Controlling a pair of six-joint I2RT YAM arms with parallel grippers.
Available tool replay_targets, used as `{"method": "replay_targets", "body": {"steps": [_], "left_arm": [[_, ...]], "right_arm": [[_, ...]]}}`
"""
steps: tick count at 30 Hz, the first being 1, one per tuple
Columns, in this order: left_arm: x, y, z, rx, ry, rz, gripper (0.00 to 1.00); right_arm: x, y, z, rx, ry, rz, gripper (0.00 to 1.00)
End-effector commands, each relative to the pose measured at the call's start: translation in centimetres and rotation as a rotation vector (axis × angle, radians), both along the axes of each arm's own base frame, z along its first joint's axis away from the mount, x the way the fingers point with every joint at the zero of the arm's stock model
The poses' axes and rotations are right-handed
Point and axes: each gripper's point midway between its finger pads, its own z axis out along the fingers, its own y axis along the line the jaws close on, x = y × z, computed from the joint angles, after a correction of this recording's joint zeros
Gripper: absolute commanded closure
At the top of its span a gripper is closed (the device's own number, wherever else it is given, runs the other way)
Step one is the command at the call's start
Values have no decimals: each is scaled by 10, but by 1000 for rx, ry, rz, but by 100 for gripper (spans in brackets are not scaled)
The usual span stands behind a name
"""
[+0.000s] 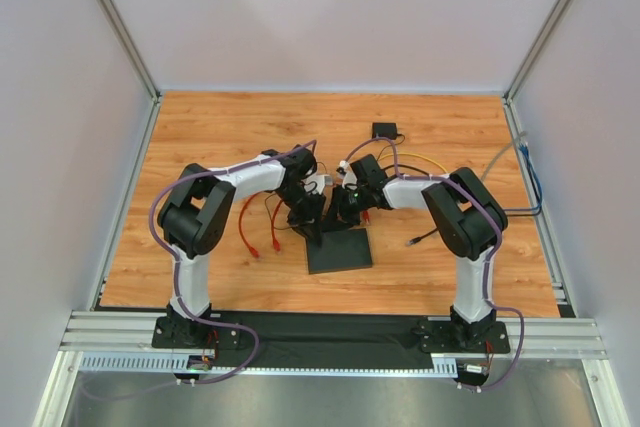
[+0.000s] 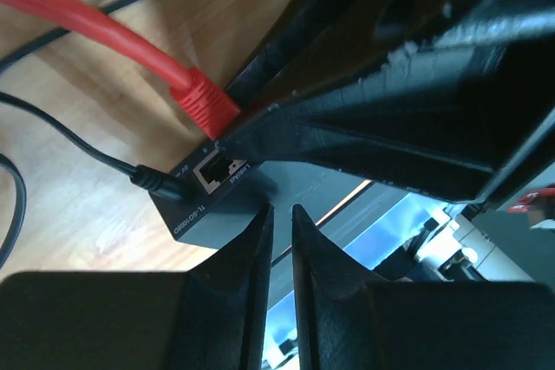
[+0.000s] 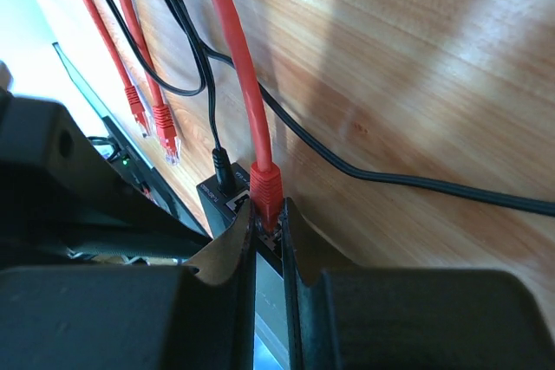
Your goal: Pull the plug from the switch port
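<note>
The flat black switch [image 1: 340,250] lies mid-table, and both grippers meet at its far edge. In the right wrist view, the red plug [image 3: 266,186] sits in a port of the switch [image 3: 224,207]. My right gripper [image 3: 269,224] is shut on the plug's socket end. In the left wrist view, my left gripper [image 2: 282,212] is shut. Its tips are over the top face of the switch [image 2: 225,218], near an empty port, with the red plug [image 2: 206,103] just beyond. In the top view, the left gripper [image 1: 310,222] and right gripper [image 1: 336,215] are almost touching.
A black power lead [image 3: 220,165] is plugged in beside the red plug. Loose red cables with free plugs [image 3: 165,132] lie to the left [image 1: 247,232]. A small black cube [image 1: 385,130] sits at the back. A yellow cable [image 1: 420,159] and black cables [image 3: 390,181] cross the wood.
</note>
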Motion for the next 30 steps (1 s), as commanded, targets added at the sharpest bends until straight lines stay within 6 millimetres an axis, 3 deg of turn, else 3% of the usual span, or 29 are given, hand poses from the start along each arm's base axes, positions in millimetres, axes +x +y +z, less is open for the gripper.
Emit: {"method": "replay_targets", "body": {"steps": [1,7,11,14,20,25,30], "left_arm": [[-5,9,-7,55,5,-31,78],[-16,29,-23,176,55,-33,77],[-21,34,-28,196,68,-33,77],[-23,37,-30,205,77,-39,77],[-23,32,-28,188,90,-28,76],[-16,25,-15,134,37,-29,76],[-1,8,20,-4,-92,-37,74]], "right_arm": [[1,7,-8,7,7,15,100],[6,2,-13,-52,-10,2,100],[23,-29,-26,-280,-97,-67,100],[32,-35,-24,-327,-133,-96,100],[20,-18,-26,-228,-75,-46,100],[22,-14,-10,-191,-110,-15,100],[31,-24,18,-247,-142,-17,100]]}}
